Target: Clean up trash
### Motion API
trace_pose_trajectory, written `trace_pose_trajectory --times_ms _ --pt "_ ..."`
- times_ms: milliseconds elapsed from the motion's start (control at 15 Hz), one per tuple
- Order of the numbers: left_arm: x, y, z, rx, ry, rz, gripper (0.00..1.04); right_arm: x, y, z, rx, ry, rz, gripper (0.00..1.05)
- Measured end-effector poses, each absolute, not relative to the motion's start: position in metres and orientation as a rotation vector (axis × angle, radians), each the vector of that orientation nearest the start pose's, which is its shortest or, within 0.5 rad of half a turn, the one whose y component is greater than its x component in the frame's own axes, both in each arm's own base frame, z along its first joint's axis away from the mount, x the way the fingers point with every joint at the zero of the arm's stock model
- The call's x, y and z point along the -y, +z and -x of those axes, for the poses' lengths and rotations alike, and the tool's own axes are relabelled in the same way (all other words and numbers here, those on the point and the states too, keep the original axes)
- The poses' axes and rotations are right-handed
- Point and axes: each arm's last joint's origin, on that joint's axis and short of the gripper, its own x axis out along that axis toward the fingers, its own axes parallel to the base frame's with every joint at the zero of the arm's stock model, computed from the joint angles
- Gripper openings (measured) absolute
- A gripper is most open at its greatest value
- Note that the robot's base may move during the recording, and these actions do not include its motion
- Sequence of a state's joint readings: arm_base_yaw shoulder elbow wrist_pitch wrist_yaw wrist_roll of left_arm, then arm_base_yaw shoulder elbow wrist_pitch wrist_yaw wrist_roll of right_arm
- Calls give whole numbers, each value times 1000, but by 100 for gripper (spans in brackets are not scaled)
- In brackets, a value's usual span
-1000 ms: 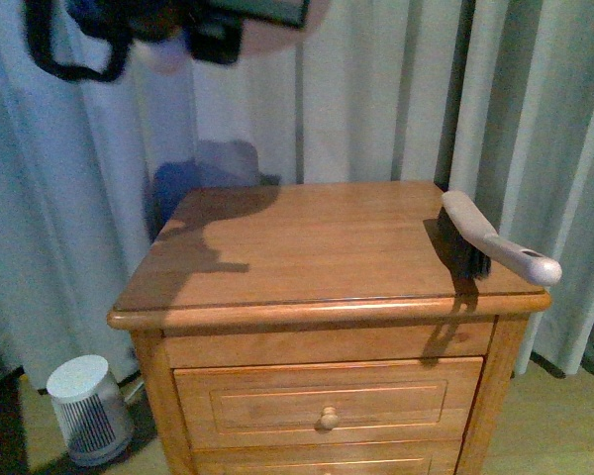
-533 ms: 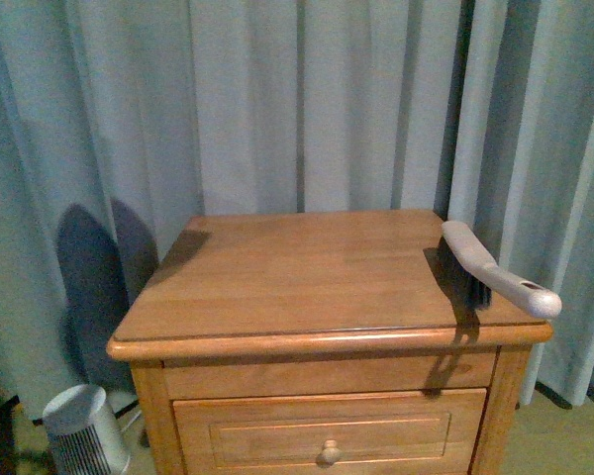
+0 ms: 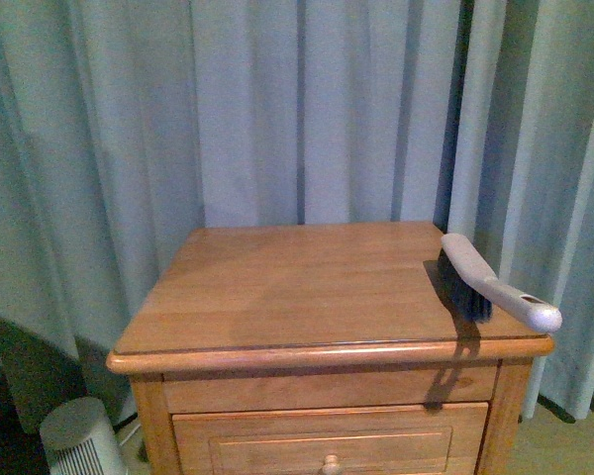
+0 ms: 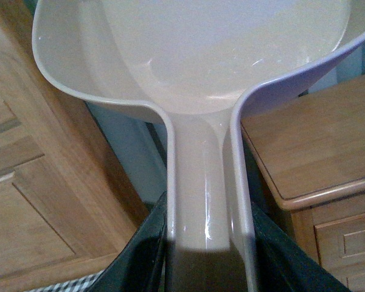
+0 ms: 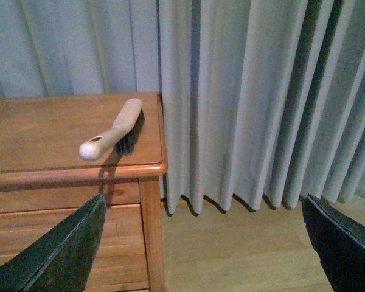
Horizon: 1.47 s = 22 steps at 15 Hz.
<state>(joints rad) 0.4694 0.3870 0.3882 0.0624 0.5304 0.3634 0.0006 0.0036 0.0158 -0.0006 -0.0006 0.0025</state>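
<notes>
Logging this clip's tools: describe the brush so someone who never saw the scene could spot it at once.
Find the light brown wooden nightstand before the pale grey-blue curtains. Along its top's right edge lies the hand brush, handle end toward the front corner. Its pale grey plastic back over black bristles stands out; nothing else shows on that top.

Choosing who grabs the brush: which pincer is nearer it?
Right, likely. The open right pincer faces the brush on the nightstand, not touching; the left pincer holds a dustpan beside the nightstand, brush out of view.
</notes>
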Motion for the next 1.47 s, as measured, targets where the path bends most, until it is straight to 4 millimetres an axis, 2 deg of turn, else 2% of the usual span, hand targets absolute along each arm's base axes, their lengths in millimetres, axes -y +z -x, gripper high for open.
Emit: trace_pose_trajectory --times_ms 200,267,400,467,533,667,867,933,1000,1133,1400,1467 --pt "-43 259 -103 39 -39 -377 28 0 169 -98 16 -47 16 97" --pt "-43 259 -103 39 -38 -377 28 -2 172 -100 24 -210 82 97" --pt "-43 259 -103 43 -39 -379 28 -7 173 -111 -115 -433 186 97" --pt "-43 259 -103 42 -40 -378 28 -12 184 -126 -200 -393 186 97" --pt "-43 259 -103 42 -40 -378 28 -20 203 -149 -272 -291 137 97" --pt "-43 259 -103 43 -40 -377 28 -38 241 -208 -386 -148 16 97" --pt "-43 259 -103 43 -40 -377 28 -71 267 -291 -595 -66 -86 97" --pt "-43 259 -103 42 -40 -376 28 -81 271 -312 -641 -62 -119 97" --pt "-43 259 -103 43 -40 -377 28 -92 271 -332 -687 -50 -150 97" --pt "-43 259 -103 43 -40 -377 28 -109 260 -362 -778 -56 -192 97" --pt "-43 259 -103 43 -40 -376 28 -119 211 -384 -905 -88 -247 97" --pt "-43 259 -103 42 -40 -376 28 -120 206 -386 -914 -94 -250 97"
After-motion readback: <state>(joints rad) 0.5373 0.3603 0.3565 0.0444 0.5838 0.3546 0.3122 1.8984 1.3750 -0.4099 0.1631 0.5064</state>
